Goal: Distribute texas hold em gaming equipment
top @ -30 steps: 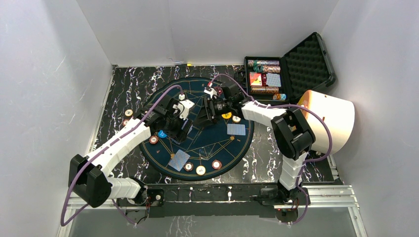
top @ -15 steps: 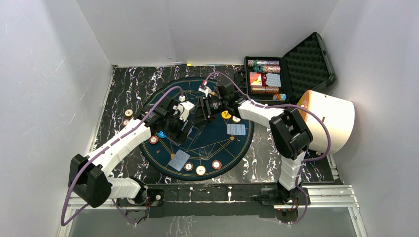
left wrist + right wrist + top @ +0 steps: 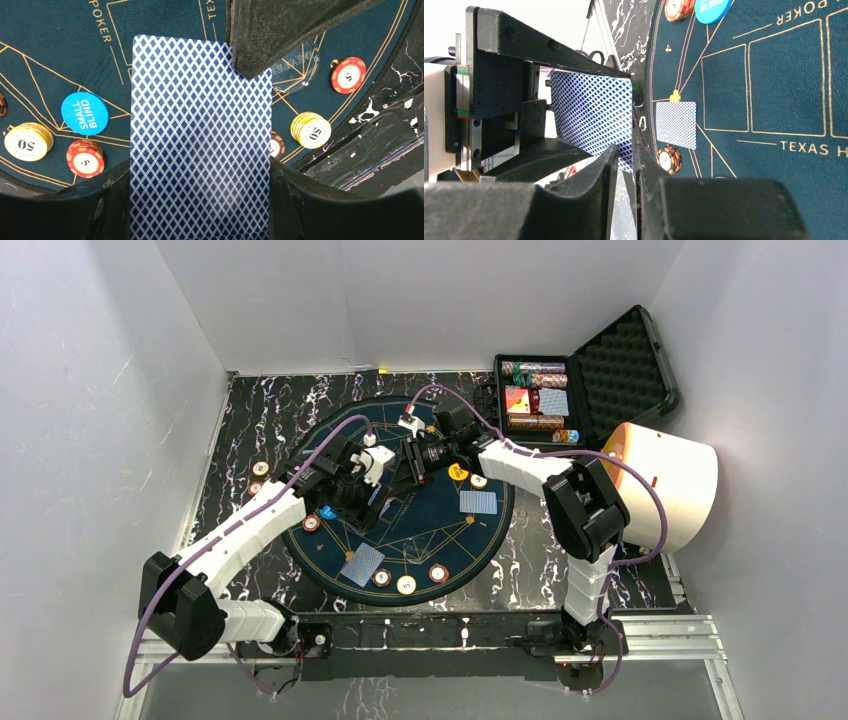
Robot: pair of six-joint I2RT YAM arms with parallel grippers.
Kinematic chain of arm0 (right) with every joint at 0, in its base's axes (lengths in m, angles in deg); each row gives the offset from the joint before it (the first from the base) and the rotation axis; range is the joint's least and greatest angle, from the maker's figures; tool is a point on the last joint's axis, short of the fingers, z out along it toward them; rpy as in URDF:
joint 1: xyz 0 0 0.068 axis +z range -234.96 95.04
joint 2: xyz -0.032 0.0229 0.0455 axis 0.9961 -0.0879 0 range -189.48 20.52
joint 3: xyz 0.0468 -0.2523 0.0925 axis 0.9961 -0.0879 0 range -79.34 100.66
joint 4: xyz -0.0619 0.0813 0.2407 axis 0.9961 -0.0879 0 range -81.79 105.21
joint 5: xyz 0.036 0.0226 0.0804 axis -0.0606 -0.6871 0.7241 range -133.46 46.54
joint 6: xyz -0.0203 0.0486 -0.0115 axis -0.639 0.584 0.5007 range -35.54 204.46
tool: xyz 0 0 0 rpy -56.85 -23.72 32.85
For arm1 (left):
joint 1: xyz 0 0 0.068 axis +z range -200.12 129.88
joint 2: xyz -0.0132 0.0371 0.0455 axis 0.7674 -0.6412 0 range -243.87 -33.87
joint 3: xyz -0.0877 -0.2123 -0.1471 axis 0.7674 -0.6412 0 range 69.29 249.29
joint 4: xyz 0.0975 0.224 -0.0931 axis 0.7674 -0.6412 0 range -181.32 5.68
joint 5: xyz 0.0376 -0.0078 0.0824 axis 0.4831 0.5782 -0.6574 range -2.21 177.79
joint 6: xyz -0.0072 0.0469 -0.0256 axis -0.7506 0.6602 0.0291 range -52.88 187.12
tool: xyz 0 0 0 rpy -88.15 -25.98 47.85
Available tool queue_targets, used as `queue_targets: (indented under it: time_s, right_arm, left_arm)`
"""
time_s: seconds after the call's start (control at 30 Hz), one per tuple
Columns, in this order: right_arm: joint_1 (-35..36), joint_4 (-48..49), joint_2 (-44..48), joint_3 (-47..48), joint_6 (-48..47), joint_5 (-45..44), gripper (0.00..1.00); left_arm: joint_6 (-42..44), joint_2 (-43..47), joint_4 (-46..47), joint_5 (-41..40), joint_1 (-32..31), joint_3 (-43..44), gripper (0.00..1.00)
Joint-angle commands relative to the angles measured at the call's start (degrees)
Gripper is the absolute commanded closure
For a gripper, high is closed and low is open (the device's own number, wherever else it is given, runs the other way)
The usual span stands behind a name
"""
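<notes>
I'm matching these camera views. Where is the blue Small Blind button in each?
Top external: Small Blind button at the mat's left side.
Left wrist: centre left.
Right wrist: top edge, cropped.
Shared landmark: the red chip beside it.

Blue-and-white diamond-patterned card point(image 3: 200, 150)

Held card point(image 3: 200, 140): blue diamond back, clamped across long edges in left tool point(image 3: 200, 215), above mat point(image 3: 165, 20). Far corner sits between right tool point(image 3: 625, 159) fingers; contact unclear.
Front card point(image 3: 363, 564), right card point(image 3: 478, 502): face down, flat on mat, well apart.
Blue button point(image 3: 85, 113): marked SMALL BLIND, flat, just beside cream chips point(image 3: 28, 141) and red chips point(image 3: 85, 157), both short stacks.
Yellow button point(image 3: 458, 473): flat, far right of mat.
Near-rim chips point(image 3: 406, 585): three, in row.
</notes>
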Motion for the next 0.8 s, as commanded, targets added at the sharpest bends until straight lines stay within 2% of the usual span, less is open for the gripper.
queue_targets:
  time_s: [0.0,0.47,0.77]
  right_arm:
    - [0.15,-1.58,1.71,2.97,-2.21,0.03,0.76]
    - [-0.34,-3.64,4.08,3.34,-3.34,-0.37,0.9]
    - [-0.21,-8.93,3.69,5.49,-6.25,0.64,0.99]
  left_arm:
    - [0.21,1.18,0.13,1.38,-0.38,-0.46,1.0]
    - [0.08,-0.13,0.18,1.28,-0.38,-0.5,1.0]
    - [-0.04,-1.27,0.13,1.59,-0.38,0.26,1.0]
